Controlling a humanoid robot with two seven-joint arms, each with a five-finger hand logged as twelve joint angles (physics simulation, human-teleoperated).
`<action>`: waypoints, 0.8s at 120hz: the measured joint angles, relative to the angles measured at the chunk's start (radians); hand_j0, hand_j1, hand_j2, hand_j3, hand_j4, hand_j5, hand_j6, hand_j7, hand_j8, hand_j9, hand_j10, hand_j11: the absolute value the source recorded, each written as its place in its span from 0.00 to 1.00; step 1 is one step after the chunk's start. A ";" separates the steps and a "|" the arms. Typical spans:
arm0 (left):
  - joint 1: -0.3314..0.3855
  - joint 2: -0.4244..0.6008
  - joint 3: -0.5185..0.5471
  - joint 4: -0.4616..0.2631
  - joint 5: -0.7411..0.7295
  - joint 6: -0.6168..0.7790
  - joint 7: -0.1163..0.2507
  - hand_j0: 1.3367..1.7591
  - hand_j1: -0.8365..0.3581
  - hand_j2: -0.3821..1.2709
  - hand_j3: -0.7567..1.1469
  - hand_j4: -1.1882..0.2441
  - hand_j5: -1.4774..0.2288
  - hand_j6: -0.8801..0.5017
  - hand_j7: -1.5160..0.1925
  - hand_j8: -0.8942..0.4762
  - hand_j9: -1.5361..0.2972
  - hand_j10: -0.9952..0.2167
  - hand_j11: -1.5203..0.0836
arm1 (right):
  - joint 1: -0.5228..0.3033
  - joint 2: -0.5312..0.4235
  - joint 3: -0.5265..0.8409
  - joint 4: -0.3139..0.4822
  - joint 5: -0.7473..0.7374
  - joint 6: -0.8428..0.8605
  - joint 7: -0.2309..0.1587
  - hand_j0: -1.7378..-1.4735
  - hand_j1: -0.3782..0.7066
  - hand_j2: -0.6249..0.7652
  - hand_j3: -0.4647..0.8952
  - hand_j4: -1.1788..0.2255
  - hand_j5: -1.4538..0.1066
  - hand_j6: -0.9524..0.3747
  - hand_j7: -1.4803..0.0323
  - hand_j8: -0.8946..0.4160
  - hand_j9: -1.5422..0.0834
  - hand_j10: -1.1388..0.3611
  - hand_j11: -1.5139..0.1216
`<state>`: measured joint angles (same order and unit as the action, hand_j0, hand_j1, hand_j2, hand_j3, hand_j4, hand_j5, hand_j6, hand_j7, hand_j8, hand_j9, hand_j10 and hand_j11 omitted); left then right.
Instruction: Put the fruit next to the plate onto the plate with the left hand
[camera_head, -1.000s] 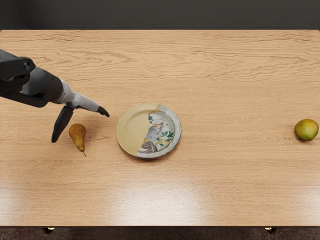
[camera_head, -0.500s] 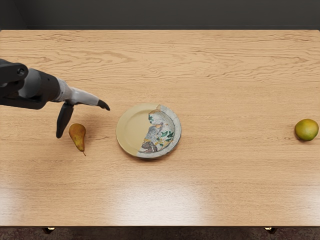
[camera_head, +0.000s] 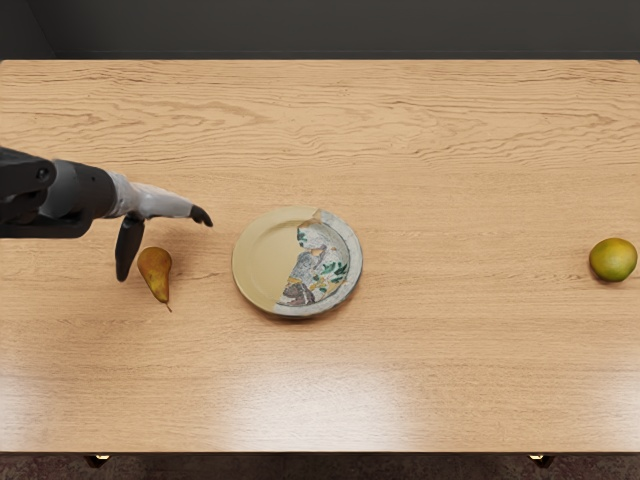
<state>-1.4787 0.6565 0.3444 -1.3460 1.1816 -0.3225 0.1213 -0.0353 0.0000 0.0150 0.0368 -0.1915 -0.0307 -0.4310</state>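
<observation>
We have the left hand (camera_head: 143, 205) in from the left edge, held open over the table (camera_head: 420, 380). Its fingers (camera_head: 200, 215) are spread and hold nothing. One dark-tipped finger points out to the right and another hangs down toward the near edge.

The pear (camera_head: 155, 272) lies on the wood just below the hand, in the gap between those two fingers. Its fat end is toward the hand and its stem points away, toward the near edge. The hanging finger sits just left of the pear. We cannot tell whether it touches the skin.

To the right of the hand, past the outstretched fingertip, is the plate (camera_head: 262, 262). It is flat on the table, yellow with a painted patch on its right half, and there is no fruit on it. The pear lies near its left rim, with bare wood between them.

Far off to the right, well apart from the hand, a green fruit (camera_head: 613, 259) sits near the table's right edge.
</observation>
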 joint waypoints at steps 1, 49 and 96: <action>0.000 0.000 0.001 0.000 0.000 0.003 0.000 0.76 0.86 0.25 0.40 0.73 0.76 0.54 0.79 0.55 0.74 0.71 0.84 | 0.000 0.000 0.000 0.000 0.000 0.000 0.000 0.30 0.03 0.45 0.34 0.84 0.93 0.72 0.98 0.68 0.95 0.76 0.93; 0.006 0.017 0.051 -0.044 0.035 0.091 0.006 0.76 0.82 0.25 0.40 0.71 0.74 0.51 0.76 0.53 0.72 0.68 0.81 | 0.000 0.000 0.000 0.000 0.000 0.000 0.000 0.30 0.03 0.45 0.34 0.84 0.93 0.72 0.98 0.68 0.95 0.76 0.93; 0.008 0.048 0.056 -0.107 0.045 0.112 0.005 0.76 0.81 0.25 0.40 0.70 0.73 0.50 0.75 0.52 0.71 0.67 0.80 | 0.000 0.000 0.000 0.000 0.000 0.000 0.000 0.30 0.03 0.45 0.34 0.84 0.93 0.72 0.98 0.68 0.95 0.76 0.93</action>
<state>-1.4711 0.7041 0.4003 -1.4531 1.2271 -0.2103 0.1259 -0.0353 0.0000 0.0150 0.0368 -0.1915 -0.0307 -0.4310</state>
